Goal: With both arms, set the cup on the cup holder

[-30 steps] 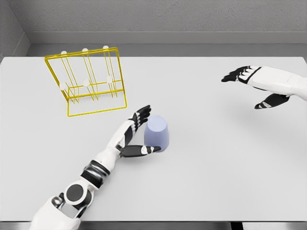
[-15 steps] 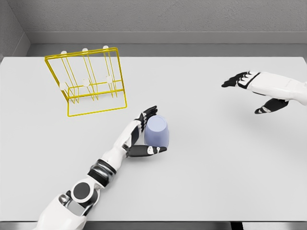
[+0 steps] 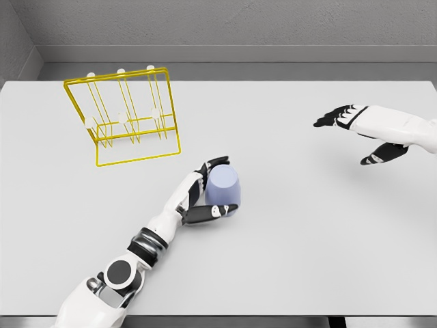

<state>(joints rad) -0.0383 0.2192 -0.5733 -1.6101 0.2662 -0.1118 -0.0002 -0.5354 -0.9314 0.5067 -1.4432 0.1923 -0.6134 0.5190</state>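
1. The cup [image 3: 223,185] is pale lavender and stands mouth-down on the white table [image 3: 287,225], at about the middle.
2. The left hand [image 3: 205,195] is closing around the cup from its left side: the dark fingers [image 3: 216,162] curl over the far top edge and the thumb lies across the near lower edge, but the hand is not yet clamped on the cup.
3. The left arm reaches in from the lower left corner, its forearm angled up and to the right toward the cup.
4. The rack [image 3: 126,116] is a yellow wire frame with white-tipped pegs (it leans back a little) and sits toward the far left of the table, well apart from the cup.
5. The right hand [image 3: 358,130] hangs over the right side of the table, far from the cup, its fingers spread apart and holding nothing, thumb pointing down and left.
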